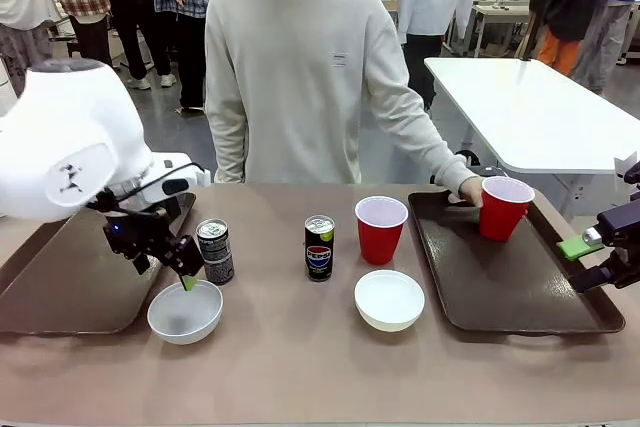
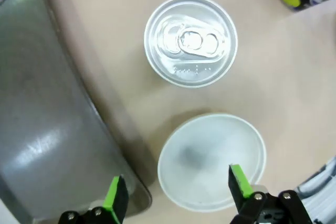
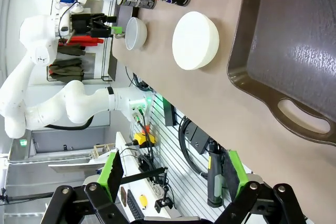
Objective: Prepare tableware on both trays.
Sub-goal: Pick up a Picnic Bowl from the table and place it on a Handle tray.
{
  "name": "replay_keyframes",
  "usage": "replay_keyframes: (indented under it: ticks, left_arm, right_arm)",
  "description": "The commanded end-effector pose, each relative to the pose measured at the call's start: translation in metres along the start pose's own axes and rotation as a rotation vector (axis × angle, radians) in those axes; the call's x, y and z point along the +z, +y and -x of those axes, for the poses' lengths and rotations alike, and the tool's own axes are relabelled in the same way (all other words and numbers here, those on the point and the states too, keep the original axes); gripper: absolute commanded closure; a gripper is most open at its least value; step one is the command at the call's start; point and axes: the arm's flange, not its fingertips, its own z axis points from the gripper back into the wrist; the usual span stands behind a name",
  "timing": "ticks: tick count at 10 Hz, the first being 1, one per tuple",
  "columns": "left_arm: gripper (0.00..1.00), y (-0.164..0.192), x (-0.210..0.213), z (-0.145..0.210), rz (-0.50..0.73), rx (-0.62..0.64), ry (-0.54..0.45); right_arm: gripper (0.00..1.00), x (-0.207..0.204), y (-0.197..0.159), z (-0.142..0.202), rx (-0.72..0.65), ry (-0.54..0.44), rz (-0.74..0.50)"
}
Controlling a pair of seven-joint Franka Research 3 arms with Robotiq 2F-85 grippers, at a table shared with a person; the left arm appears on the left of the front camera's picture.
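My left tool (image 2: 177, 190) hangs spread wide over a shallow white bowl (image 1: 172, 319) on the counter (image 1: 300, 367). The bowl sits just beside the left tray (image 1: 60, 287) and the grey-silver can (image 1: 215, 251). The black Pepsi can (image 1: 319, 247), one red cup (image 1: 381, 229) with a white inside and a second white bowl (image 1: 389, 299) stand mid-counter. The other red cup (image 1: 505, 208) stands on the dark brown right tray (image 1: 500, 292), with the person's hand (image 1: 470, 190) right at its side. My right tool (image 3: 172, 171) is spread too, just beside that tray's right rim.

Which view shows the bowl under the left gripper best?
Left wrist view: the bowl lies close below, nearly whole rim showing. Front view has the left gripper partly covering it; right wrist view shows it small, distant.
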Motion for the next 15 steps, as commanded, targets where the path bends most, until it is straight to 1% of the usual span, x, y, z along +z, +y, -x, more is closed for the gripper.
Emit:
replay_keyframes:
  ticks: [1, 2, 3, 4, 5, 6, 7, 8, 9, 10, 11, 12, 13, 14, 15]
  left_arm:
    - [0.00, -0.005, -0.017, -0.007, -0.074, 0.029, 0.005]
    - [0.00, -0.004, -0.023, -0.009, -0.087, 0.027, 0.019]
    - [0.00, -0.002, -0.027, -0.010, -0.074, 0.025, 0.033]
    - [0.00, -0.001, -0.030, -0.010, -0.043, 0.014, 0.046]
    - [0.03, -0.002, -0.031, -0.008, 0.005, -0.006, 0.056]
    - [0.18, -0.002, -0.031, -0.010, 0.019, -0.009, 0.066]
    - [0.21, -0.003, -0.033, -0.009, 0.024, -0.009, 0.072]
    - [0.36, -0.003, -0.035, -0.008, 0.049, -0.022, 0.091]
    - [0.39, -0.004, -0.036, -0.007, 0.055, -0.025, 0.099]
    - [0.54, -0.005, -0.037, -0.007, 0.059, -0.031, 0.109]
    - [0.57, -0.006, -0.038, -0.007, 0.059, -0.030, 0.112]
    - [0.72, -0.006, -0.039, -0.007, 0.059, -0.024, 0.115]
    - [0.75, -0.006, -0.038, -0.007, 0.059, -0.016, 0.117]
    - [0.90, -0.006, -0.035, -0.006, 0.066, 0.001, 0.125]
    - [0.93, -0.006, -0.031, -0.004, 0.076, 0.011, 0.131]
  right_arm:
    - [0.00, 0.000, -0.001, 0.000, 0.001, -0.003, -0.017]
    - [0.00, 0.000, -0.001, 0.000, 0.001, -0.003, -0.017]
    - [0.00, 0.000, -0.001, 0.000, 0.001, -0.003, -0.017]
    - [0.00, 0.000, -0.001, 0.000, 0.001, -0.003, -0.017]
    - [0.00, 0.000, -0.001, 0.000, 0.001, -0.003, -0.017]
    - [0.00, 0.000, -0.001, 0.000, 0.001, -0.003, -0.017]
    - [0.00, 0.000, -0.001, 0.000, 0.001, -0.003, -0.017]
    - [0.00, 0.000, -0.001, 0.000, 0.001, -0.003, -0.017]
    - [0.00, 0.000, -0.001, 0.000, 0.001, -0.003, -0.017]
    - [0.00, 0.000, -0.001, 0.000, 0.001, -0.003, -0.017]
    - [0.00, 0.000, -0.001, 0.000, 0.001, -0.003, -0.017]
    - [0.00, 0.000, -0.001, 0.000, 0.001, -0.003, -0.017]
    - [0.00, 0.000, -0.001, 0.000, 0.001, -0.003, -0.017]
    - [0.00, 0.000, -0.001, 0.000, 0.001, -0.003, -0.017]
    - [0.00, 0.000, -0.001, 0.000, 0.001, -0.003, -0.017]
